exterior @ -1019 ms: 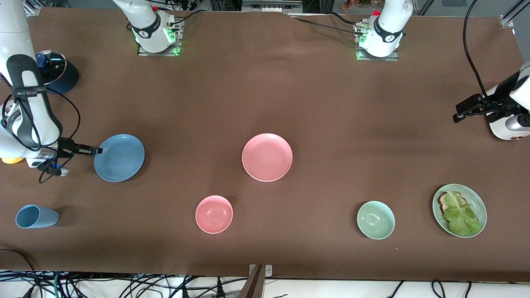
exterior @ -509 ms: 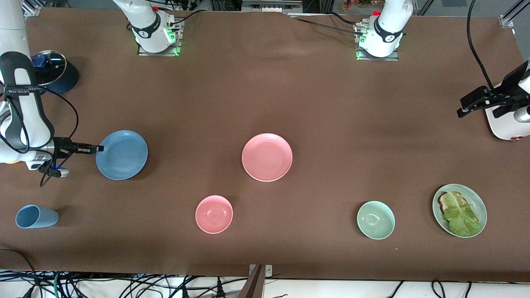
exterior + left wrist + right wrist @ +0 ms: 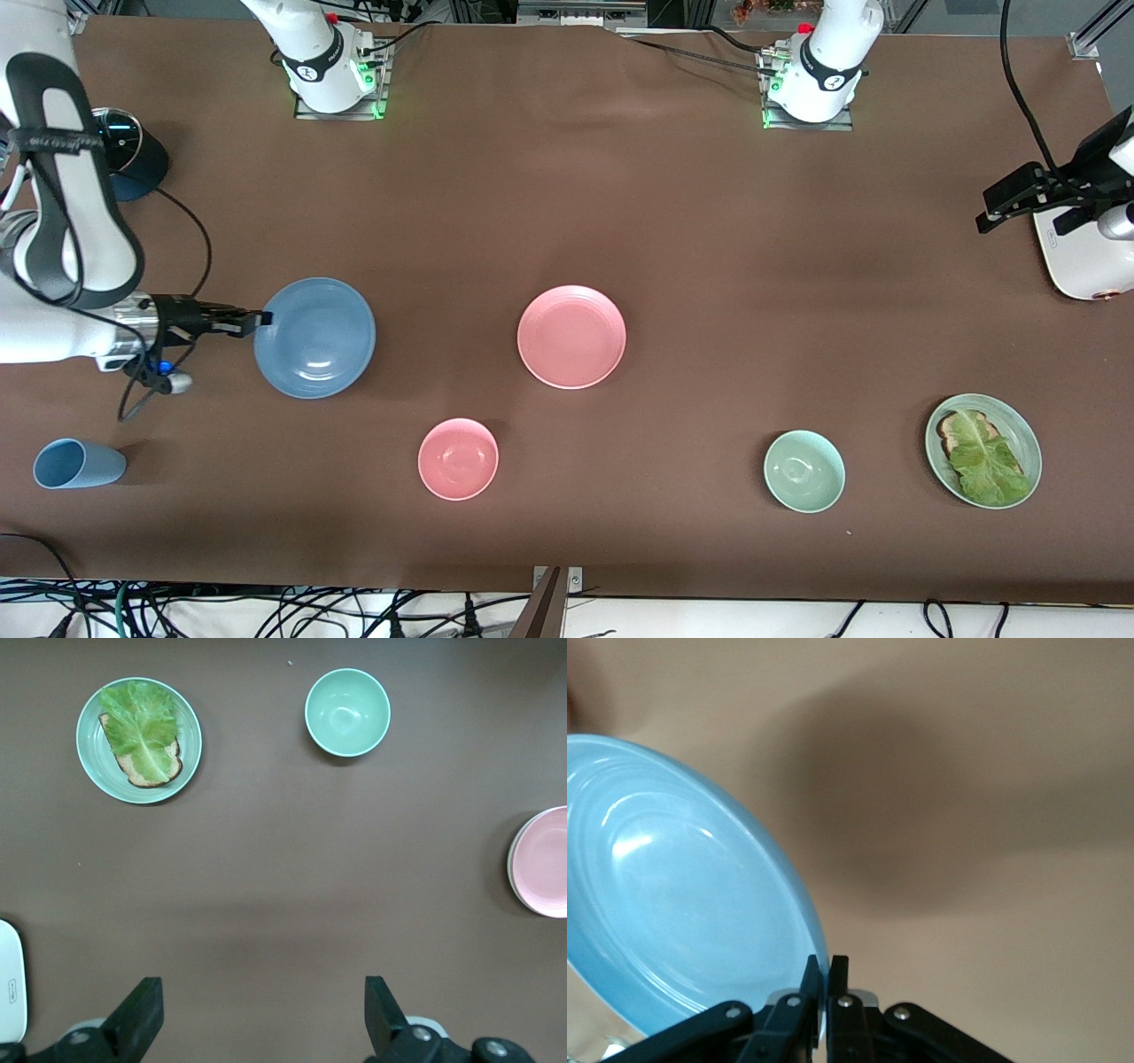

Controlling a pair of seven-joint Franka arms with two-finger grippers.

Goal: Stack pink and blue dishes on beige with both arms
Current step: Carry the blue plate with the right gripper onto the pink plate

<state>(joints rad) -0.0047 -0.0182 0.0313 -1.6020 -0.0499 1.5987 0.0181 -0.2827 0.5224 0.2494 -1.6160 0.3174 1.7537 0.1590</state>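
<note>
The blue plate hangs well above the table toward the right arm's end, and my right gripper is shut on its rim. In the right wrist view the rim of the blue plate sits pinched in the right gripper. The pink plate lies flat at the table's middle; its edge also shows as the pink plate in the left wrist view. My left gripper hovers open and empty over bare table at the left arm's end; the left gripper holds nothing. The beige plate is out of view.
A small pink bowl, a pale green bowl and a green plate with toast and lettuce stand nearer the camera. A blue cup lies on its side. A white appliance sits under the left wrist. A dark lidded pot stands by the right arm.
My right gripper has carried the blue plate toward the pink plate and the plate has levelled out. The left gripper has shifted slightly toward the table's end.
</note>
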